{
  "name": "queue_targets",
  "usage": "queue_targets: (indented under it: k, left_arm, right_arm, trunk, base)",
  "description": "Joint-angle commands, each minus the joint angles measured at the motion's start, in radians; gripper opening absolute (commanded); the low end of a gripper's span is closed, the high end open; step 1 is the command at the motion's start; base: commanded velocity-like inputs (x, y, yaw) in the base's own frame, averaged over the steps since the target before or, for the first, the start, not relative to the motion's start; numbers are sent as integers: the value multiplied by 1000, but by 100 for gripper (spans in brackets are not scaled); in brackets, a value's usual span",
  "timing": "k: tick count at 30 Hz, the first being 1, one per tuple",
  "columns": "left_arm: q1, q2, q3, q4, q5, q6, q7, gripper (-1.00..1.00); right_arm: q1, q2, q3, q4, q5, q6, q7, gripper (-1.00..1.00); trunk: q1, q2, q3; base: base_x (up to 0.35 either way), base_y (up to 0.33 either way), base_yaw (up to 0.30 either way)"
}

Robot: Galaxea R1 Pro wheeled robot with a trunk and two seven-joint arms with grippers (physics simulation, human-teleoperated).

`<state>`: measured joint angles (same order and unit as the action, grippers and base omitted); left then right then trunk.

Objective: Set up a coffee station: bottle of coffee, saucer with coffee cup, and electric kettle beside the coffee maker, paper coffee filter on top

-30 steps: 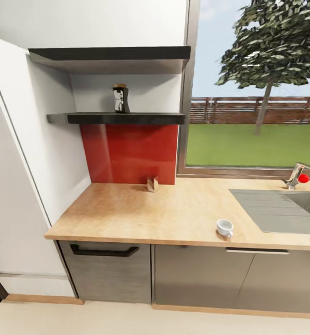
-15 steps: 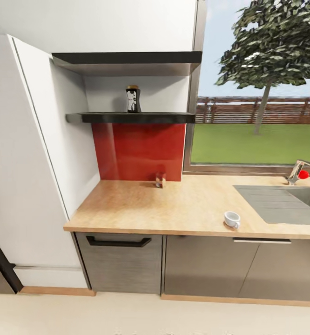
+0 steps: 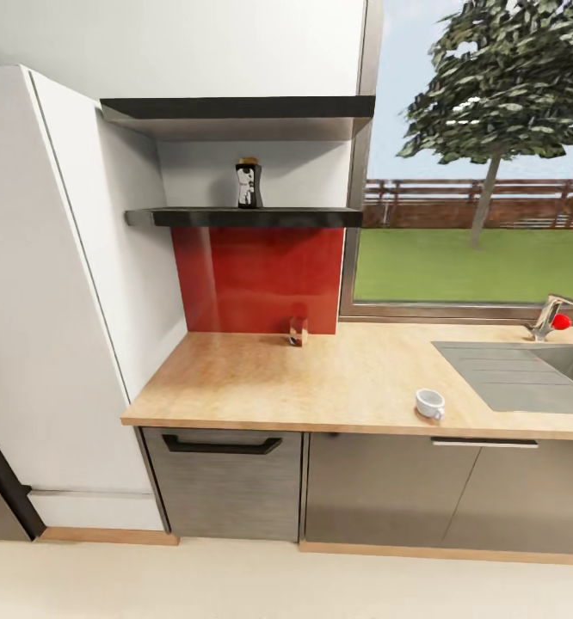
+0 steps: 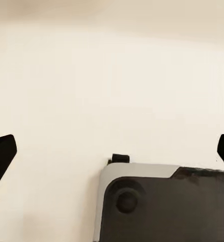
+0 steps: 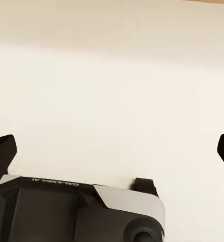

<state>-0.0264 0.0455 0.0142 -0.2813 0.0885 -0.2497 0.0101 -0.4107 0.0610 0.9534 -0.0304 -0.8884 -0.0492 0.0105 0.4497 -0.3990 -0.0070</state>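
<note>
Facing the kitchen countertop (image 3: 321, 387) in the head view. Landmark: the red backsplash panel (image 3: 256, 279).

- Bottle of coffee (image 3: 249, 183) stands upright on the dark shelf (image 3: 243, 217) directly above the red panel, under a second, higher shelf (image 3: 235, 107). Label reads pale against a dark body; lid colour hard to make out.
- Coffee cup (image 3: 429, 402) sits on the countertop well to the right of the panel and nearer the counter's front edge, just beside the sink (image 3: 519, 374). Handle points toward the front.
- A small brown-red item (image 3: 298, 331) stands at the foot of the panel, near its right end; too small to identify.
- Tap with a red knob (image 3: 561, 322) behind the sink, far right of the panel.

Left gripper (image 4: 112, 151): dark fingertips (image 4: 1, 154) at opposite edges of the left wrist view, spread wide, nothing between them. Pale floor beyond, plus part of the robot's grey-and-black body (image 4: 162, 204).

Right gripper (image 5: 112, 151): fingertips (image 5: 2, 148) likewise wide apart, holding nothing, touching nothing. Same pale floor behind.

Neither wrist view takes in the bottle or cup, so both claws are well apart from them.

Against half a second ago: the whole head view has shifted only a touch, a camera move. Bottle and cup keep their places relative to the panel.
</note>
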Motion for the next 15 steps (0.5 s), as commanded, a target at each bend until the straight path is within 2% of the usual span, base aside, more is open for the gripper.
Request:
queue_targets:
  k: [1, 4, 6, 9, 10, 11, 14, 15]
  left_arm:
    - [-4, 0, -2, -47, 7, -12, -1, 100]
    - [-11, -3, -2, -190, 4, -23, -5, 100]
    - [-32, -14, -2, -432, 3, -21, -10, 100]
    - [-79, -19, -4, -619, 5, -4, -11, 100]
    - [-118, -20, -13, -710, 5, 35, -10, 100]
    - [-141, -20, -20, -750, 5, 70, -9, 100]
    - [-226, -22, -30, -844, 5, 200, -5, 100]
    - [-242, -23, -31, -856, 5, 220, -4, 100]
  right_arm:
    - [0, 0, 8, 1, -10, -3, 1, 100]
    - [0, 0, 8, 1, -11, -4, 0, 100]
    - [0, 0, 8, 1, -11, -3, 1, 100]
    - [0, 0, 8, 1, -10, -3, 2, 100]
    - [0, 0, 8, 1, -10, -3, 2, 100]
    - [0, 0, 8, 1, -10, -3, 2, 100]
    - [0, 0, 8, 1, -10, -3, 2, 100]
    - [0, 0, 8, 1, -10, -3, 2, 100]
  trunk:
    - [0, -1, -1]
    - [0, -1, -1]
    - [0, -1, -1]
    - [0, -1, -1]
    - [0, -1, -1]
    - [0, -1, -1]
    - [0, -1, -1]
    - [0, -1, -1]
  base:
    - [0, 0, 0]
    - [0, 0, 0]
    - [0, 0, 0]
    - [0, 0, 0]
    - [0, 0, 0]
    - [0, 0, 0]
    - [0, 0, 0]
    - [0, 0, 0]
